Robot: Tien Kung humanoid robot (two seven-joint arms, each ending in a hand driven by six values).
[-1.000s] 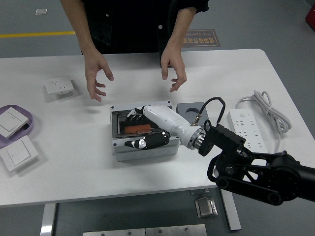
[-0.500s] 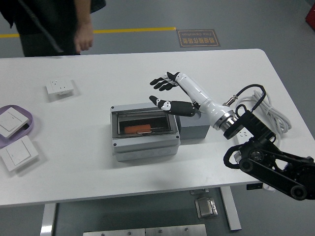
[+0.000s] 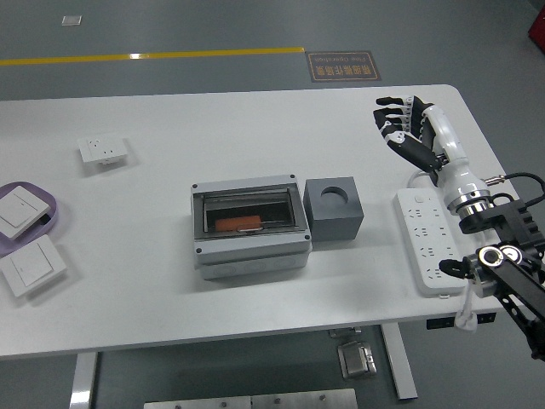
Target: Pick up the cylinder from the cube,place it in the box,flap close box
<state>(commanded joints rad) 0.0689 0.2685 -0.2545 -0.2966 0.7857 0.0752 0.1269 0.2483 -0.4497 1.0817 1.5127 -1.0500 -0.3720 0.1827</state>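
Observation:
A grey box [image 3: 249,228] stands at the table's middle with its clear flap down over the opening. An orange cylinder [image 3: 239,224] lies inside it, seen through the flap. A dark grey cube [image 3: 334,208] with a round empty hole in its top stands just right of the box. My right hand [image 3: 400,126] is raised over the table's far right, well away from the box, fingers spread and empty. My left arm is out of view.
A white power strip [image 3: 428,239] with its cord lies at the right, under my right forearm. A white socket [image 3: 103,151] lies at the left. A purple tray [image 3: 43,223] with a switch and another switch [image 3: 31,265] sit at the left edge.
My right hand has drawn back from above the box to the far right. The person at the far side has left the picture.

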